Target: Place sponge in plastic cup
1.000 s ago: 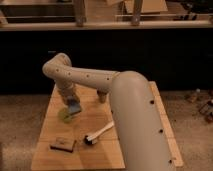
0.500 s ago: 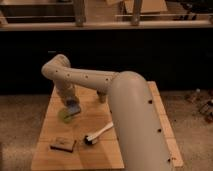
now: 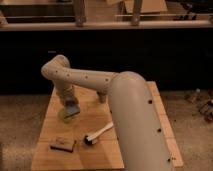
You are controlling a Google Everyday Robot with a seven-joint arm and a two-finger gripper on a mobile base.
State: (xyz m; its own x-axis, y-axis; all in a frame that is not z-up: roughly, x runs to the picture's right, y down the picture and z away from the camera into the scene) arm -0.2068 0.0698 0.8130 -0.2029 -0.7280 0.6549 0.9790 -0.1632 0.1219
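Camera view: gripper at sponge over plastic cup.

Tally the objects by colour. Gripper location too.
Light-blue: 1, sponge
Yellow-green: 1, plastic cup
Brown: 2, block and small object behind the arm
White-handled: 1, brush
Total: 5
Gripper is at the sponge, just above the plastic cup.

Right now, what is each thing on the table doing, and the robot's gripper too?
gripper: low over the plastic cup, at the sponge.
sponge: at the gripper's tip, over the cup's mouth; released or not, cannot tell.
plastic cup: upright on the wooden table, partly hidden by the sponge.
brown block: lying flat, apart from everything.
brush: lying on its side, untouched.
small brown object: standing behind the arm.
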